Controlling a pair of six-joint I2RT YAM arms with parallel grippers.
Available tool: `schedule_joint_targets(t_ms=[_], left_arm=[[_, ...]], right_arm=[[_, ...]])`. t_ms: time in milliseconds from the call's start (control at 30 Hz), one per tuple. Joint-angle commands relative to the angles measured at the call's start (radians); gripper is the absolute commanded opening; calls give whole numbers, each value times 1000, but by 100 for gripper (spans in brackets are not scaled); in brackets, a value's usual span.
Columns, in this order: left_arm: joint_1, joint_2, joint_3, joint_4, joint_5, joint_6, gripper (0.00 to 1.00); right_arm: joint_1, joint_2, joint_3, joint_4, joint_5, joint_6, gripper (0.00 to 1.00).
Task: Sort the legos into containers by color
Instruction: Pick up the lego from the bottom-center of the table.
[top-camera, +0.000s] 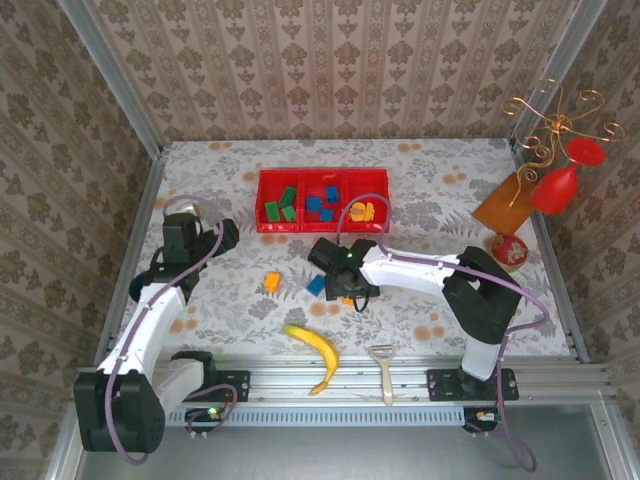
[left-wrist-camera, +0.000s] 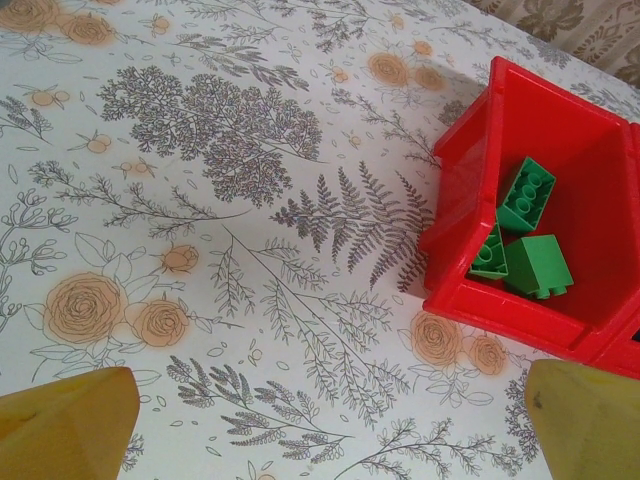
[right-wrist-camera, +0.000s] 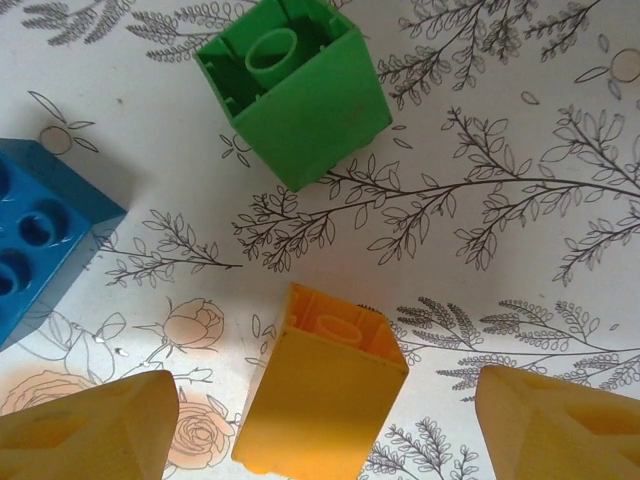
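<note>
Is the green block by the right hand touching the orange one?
Apart. Right wrist view shows bare tablecloth between the green block and the orange block.

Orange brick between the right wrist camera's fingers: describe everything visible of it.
The orange plastic lego brick is a glossy, smooth-sided block lying on its side on the floral tablecloth. Its hollow underside, with a round inner tube, faces the green plastic brick beyond it. It lies in the gap between the right gripper's open yellow fingers, touching neither. The blue plastic brick sits apart at the picture's left.
</note>
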Motion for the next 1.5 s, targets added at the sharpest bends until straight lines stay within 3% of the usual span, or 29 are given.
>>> schedule_joint_targets(t_ms=[0,1067,1467], left_arm=[[10,5,-13,15,13,-14,100],[16,20,-9,24,24,-22,100],[18,20,-9,23,23,-22,100]], right_arm=[[7,25,3,-3,-13,34,77],[-47,46,-84,40,-20,24,52],[-58,26,-90,38,-5,6,30]])
